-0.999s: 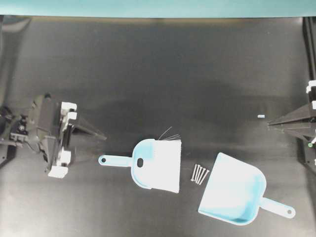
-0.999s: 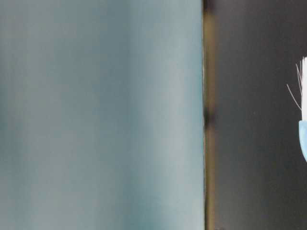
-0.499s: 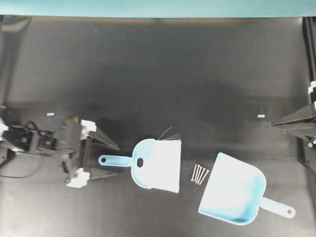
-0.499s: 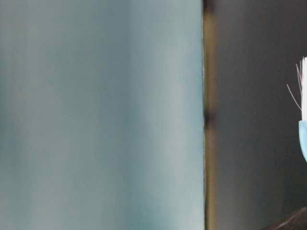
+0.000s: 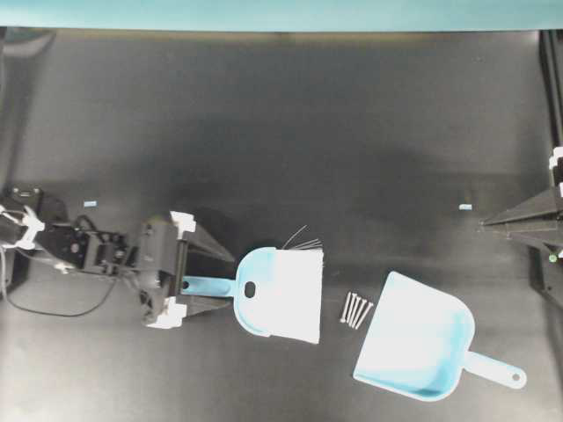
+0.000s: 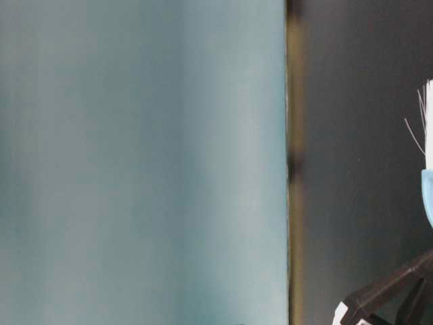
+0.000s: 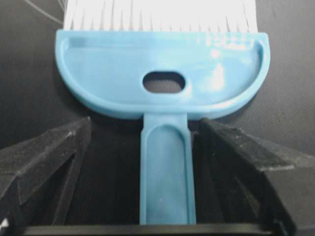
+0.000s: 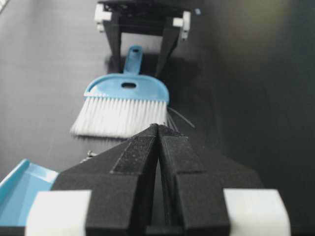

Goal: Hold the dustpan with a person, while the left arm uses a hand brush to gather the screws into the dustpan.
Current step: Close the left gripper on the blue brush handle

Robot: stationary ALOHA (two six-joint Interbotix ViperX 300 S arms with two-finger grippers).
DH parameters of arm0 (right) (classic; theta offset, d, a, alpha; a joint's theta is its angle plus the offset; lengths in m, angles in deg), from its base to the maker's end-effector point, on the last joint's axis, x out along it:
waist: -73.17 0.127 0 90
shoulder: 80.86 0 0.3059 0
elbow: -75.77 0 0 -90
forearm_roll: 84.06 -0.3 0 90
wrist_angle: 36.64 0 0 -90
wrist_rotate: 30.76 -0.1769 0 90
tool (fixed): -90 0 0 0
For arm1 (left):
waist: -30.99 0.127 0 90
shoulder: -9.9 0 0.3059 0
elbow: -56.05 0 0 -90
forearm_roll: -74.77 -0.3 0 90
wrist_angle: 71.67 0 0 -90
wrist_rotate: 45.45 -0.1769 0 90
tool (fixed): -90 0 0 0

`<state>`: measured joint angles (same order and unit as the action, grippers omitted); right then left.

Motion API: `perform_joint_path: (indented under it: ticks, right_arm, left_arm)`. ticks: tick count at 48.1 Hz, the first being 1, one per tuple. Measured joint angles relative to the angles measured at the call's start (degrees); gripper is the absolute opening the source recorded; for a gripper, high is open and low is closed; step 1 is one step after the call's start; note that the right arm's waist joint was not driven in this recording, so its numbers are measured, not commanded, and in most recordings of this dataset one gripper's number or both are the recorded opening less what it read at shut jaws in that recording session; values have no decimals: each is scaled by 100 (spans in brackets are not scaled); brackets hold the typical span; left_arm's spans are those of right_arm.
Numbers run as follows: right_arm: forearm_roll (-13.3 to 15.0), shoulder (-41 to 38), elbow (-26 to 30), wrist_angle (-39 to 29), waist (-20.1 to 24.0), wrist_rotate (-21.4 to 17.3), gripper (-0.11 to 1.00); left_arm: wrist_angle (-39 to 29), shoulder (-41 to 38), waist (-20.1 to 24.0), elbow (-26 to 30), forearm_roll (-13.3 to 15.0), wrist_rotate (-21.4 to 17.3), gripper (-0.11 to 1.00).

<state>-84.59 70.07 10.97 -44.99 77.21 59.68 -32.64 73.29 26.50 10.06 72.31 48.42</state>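
here the hand brush (image 7: 165,73) handle lies between the spread left fingers (image 7: 47,157).

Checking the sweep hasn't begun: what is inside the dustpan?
The dustpan looks bare inside; the screws lie outside its mouth. Whatever is beneath it is covered.

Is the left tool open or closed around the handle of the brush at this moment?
Open. In the left wrist view the brush handle lies between the two fingers of the left tool, with a dark gap on each side; neither finger touches it.
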Motion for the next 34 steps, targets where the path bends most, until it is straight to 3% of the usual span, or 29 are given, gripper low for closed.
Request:
perform_joint_path:
  ticks: [13,23,28,31,34]
  right_arm:
    - [-9,70,0,0,0,-9,0]
    - [-9,211,-35,-62,0,-9,0]
    - [-9,316,-62,-255,0,0,0]
    - [-9,404,-70,-457,0,9,0]
    - [-9,483,-70,-677,-9,9,0]
  left_arm:
    - [-185,0,-35,0,9,9,82]
    - [-360,18,-35,62,18,18,47]
    - [-571,158,-35,70,18,26,42]
    - [-853,316,-35,70,9,35,30]
    - [-1195,510,-53,88,9,35,31]
